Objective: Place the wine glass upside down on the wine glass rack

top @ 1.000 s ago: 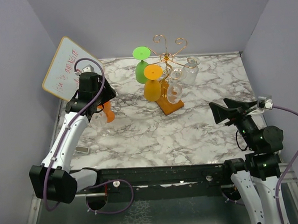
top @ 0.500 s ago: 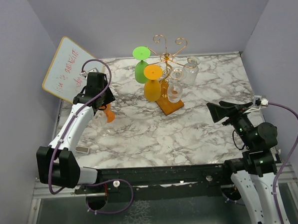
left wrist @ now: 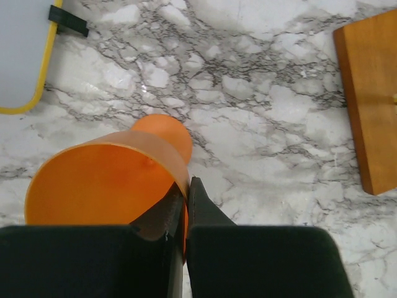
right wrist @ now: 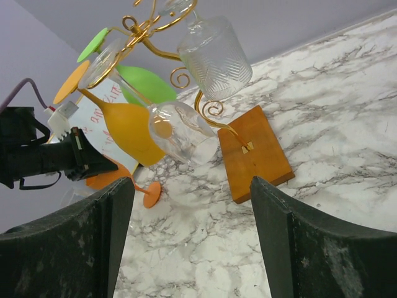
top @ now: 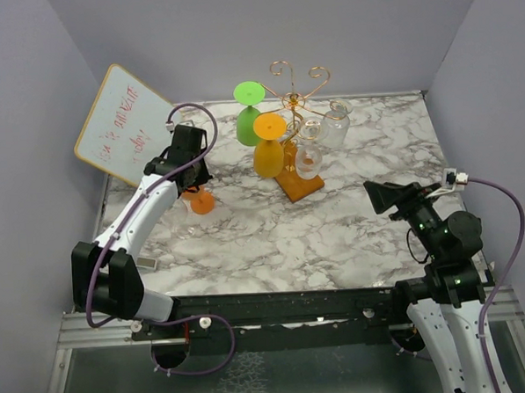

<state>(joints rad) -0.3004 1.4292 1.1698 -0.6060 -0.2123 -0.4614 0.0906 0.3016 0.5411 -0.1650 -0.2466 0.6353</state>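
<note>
Gripping orange wine glass (left wrist: 105, 180) rim, left jaws clenched, right jaws spread wide, whiteboard (top: 125, 124) red writing illegible.

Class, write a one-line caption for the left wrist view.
Left gripper, jaws shut on the rim of the orange wine glass, over the white marble table; orange-brown wooden rack base at right.
</note>
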